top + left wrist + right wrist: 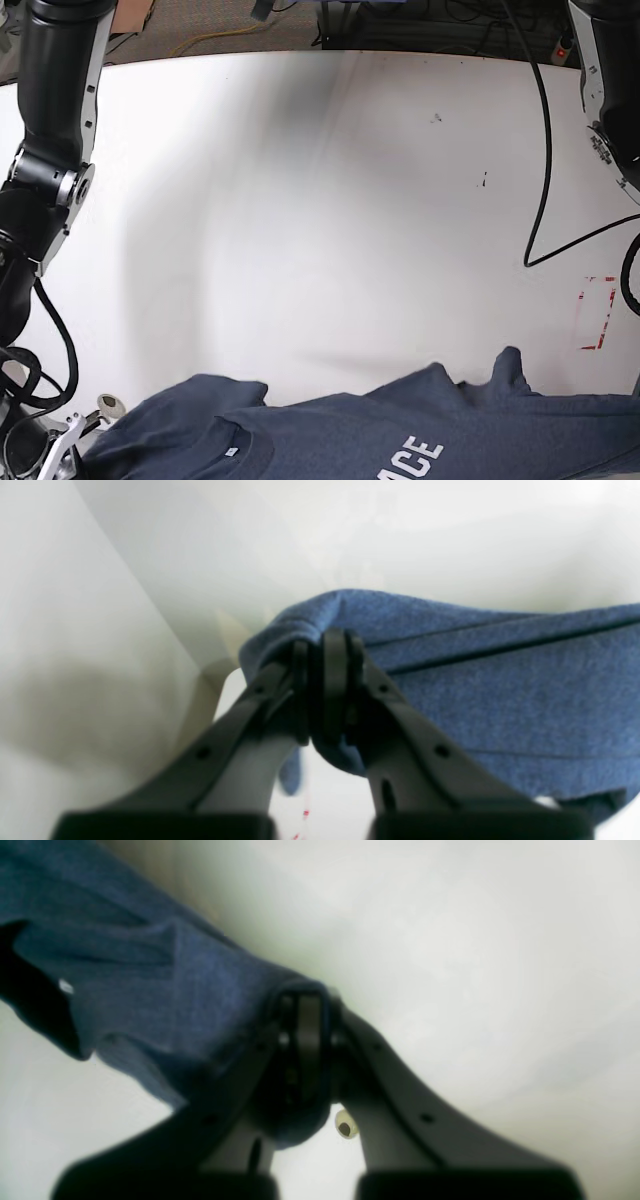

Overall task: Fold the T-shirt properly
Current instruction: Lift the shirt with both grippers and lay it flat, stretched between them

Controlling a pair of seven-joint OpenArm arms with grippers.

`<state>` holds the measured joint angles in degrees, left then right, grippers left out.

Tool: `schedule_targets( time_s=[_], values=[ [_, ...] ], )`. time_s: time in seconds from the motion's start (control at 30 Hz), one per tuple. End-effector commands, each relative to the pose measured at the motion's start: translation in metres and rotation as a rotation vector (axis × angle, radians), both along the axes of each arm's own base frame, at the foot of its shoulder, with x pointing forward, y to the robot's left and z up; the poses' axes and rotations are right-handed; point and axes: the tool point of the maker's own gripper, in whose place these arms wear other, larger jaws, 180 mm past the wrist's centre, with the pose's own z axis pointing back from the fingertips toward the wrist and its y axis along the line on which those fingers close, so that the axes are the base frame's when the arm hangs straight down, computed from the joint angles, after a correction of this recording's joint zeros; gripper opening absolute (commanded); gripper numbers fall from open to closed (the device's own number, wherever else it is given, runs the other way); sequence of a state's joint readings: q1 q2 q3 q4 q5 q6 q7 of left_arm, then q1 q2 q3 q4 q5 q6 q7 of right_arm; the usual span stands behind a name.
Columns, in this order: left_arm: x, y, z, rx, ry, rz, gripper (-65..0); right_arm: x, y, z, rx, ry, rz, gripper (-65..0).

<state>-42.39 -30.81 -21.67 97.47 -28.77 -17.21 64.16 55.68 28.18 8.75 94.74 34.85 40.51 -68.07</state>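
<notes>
A dark navy-blue heathered cotton T-shirt [400, 435] with white block lettering is held up by both grippers above a broad white table [320, 200], filling the bottom of the base view. Only the ends of the lettering show, reading "ACE", together with a small white neck label just inside the collar. The cloth rises in soft peaks at two places: one toward the base view's left, one toward its right, where a narrow point of fabric stands highest.

In the left wrist view the left gripper [327, 680], black with grey inner faces, has its fingers pressed together on a bunched fold of the T-shirt [500, 690]; cloth wraps over the fingertips and a short tail hangs below them. A hemmed edge with a dark seam line runs off to the right. The white table surface [125, 605] lies behind, blurred.

In the right wrist view the right gripper [305, 1040] likewise pinches the T-shirt [165, 990], its fingers closed on a gathered edge, with the fabric stretching away to the upper left and a small white speck on the fabric that cannot be made out. A small round pale object with a dark centre [345, 1126] shows between the finger bases; what it is cannot be told.

In the base view, black cables [545, 150] trail across the table's right side, near a red-marked rectangle [598, 313]. The black-and-silver arm [50, 130] carrying the right wrist camera descends along the left edge.
</notes>
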Motion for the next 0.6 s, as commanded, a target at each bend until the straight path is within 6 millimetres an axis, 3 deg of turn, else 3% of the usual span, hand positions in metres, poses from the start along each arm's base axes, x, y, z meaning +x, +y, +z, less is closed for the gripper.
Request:
schedule_targets(
  time_s=[0.0, 0.17, 0.27, 0.43, 0.57],
  values=[
    [-0.003, 0.004, 0.008, 0.03, -0.005, 0.029, -64.7, -0.002, -0.014, 0.006, -0.016, -0.008, -0.053, -65.0],
    [-0.006, 0.0, -0.062, 0.029, 0.157, 0.017, -64.7, -0.008, -0.018, -0.061, -0.002, 0.116, -0.063, -65.0],
    [-0.012, -0.009, -0.114, -0.001, 0.266, -0.002, -64.7, -0.024, -0.024, -0.115, 0.016, 0.214, -0.082, -65.0],
    [-0.047, -0.002, -0.197, -0.025, 0.444, 0.016, -64.4, -0.058, -0.023, -0.196, 0.071, 0.37, -0.103, -65.0],
    [-0.076, -0.012, -0.25, 0.015, 0.566, -0.049, -64.2, -0.093, -0.022, -0.26, 0.108, 0.522, -0.123, -65.0]
  ],
)
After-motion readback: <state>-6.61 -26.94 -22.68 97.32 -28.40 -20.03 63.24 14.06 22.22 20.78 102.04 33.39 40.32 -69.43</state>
